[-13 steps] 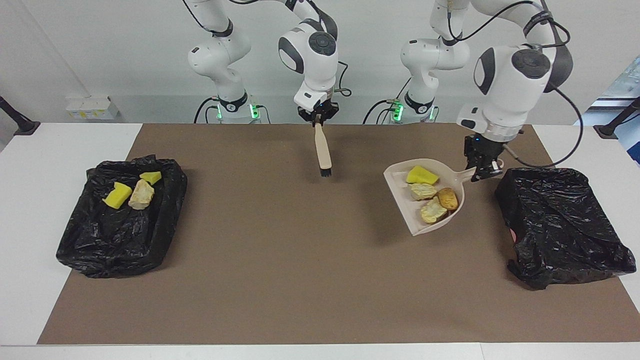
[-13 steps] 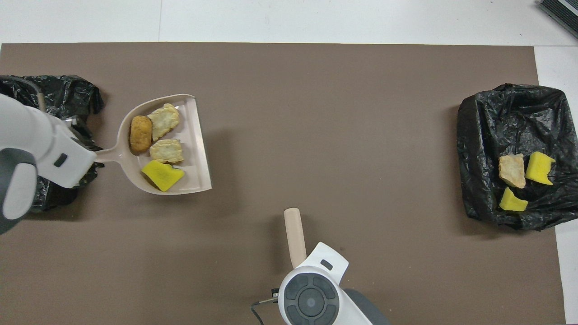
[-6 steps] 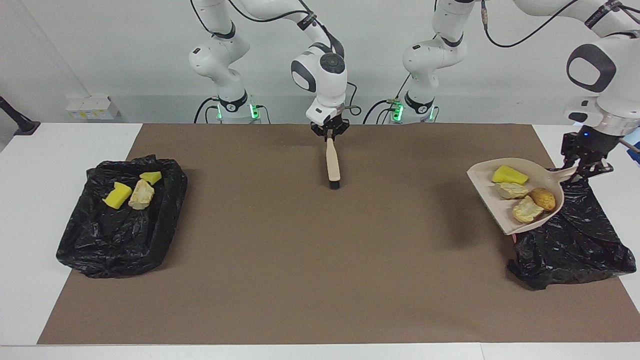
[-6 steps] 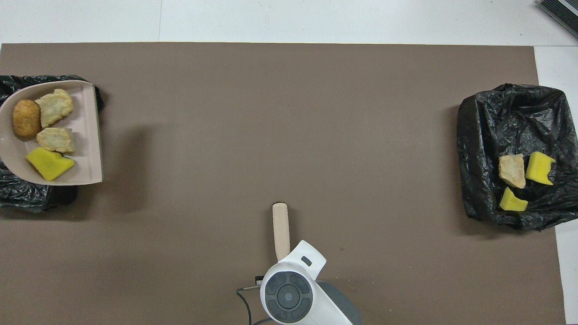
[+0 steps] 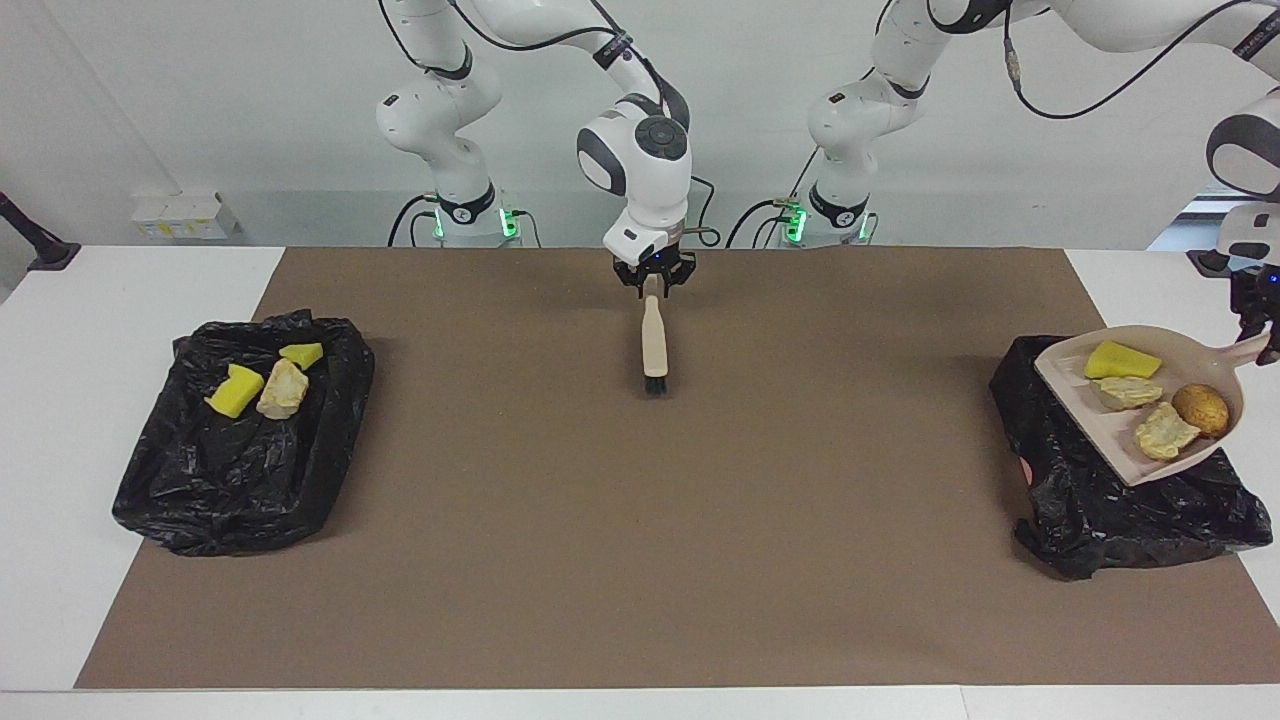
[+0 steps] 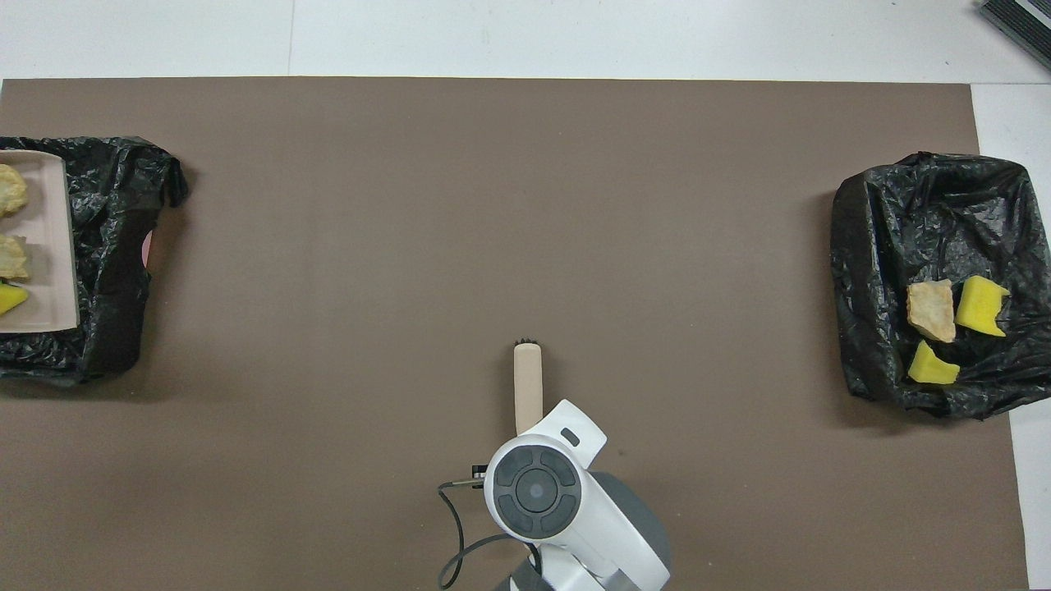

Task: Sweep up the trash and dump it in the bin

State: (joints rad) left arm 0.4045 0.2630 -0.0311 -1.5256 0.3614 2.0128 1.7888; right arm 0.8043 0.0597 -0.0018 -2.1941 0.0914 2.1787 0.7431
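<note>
— Take the table as a clock seen from above, twelve pointing away from the robots. Where is the trash?

— Four pieces lie in the dustpan (image 5: 1070, 372): a yellow sponge wedge (image 5: 1122, 360), two cream lumps (image 5: 1127, 392) and a brown lump (image 5: 1200, 408). The dustpan is over the nine o'clock bin (image 5: 1080, 490), which is lined with black plastic.

— What carries it?

— The left end effector (image 5: 1256, 325), clamped narrow on the dustpan's handle.

— And the rest?

— Three pieces sit inside the three o'clock bin (image 5: 200, 480): two yellow sponge bits (image 5: 235, 393) and a cream lump (image 5: 283, 388) between them.

— The other arm?

— The right end effector (image 5: 653, 283) is at six o'clock, at the top of the brush (image 5: 654, 340) handle. The bristles point toward twelve, low over the brown mat (image 5: 640, 520). Whether it grips or has loosened, I cannot tell.
</note>
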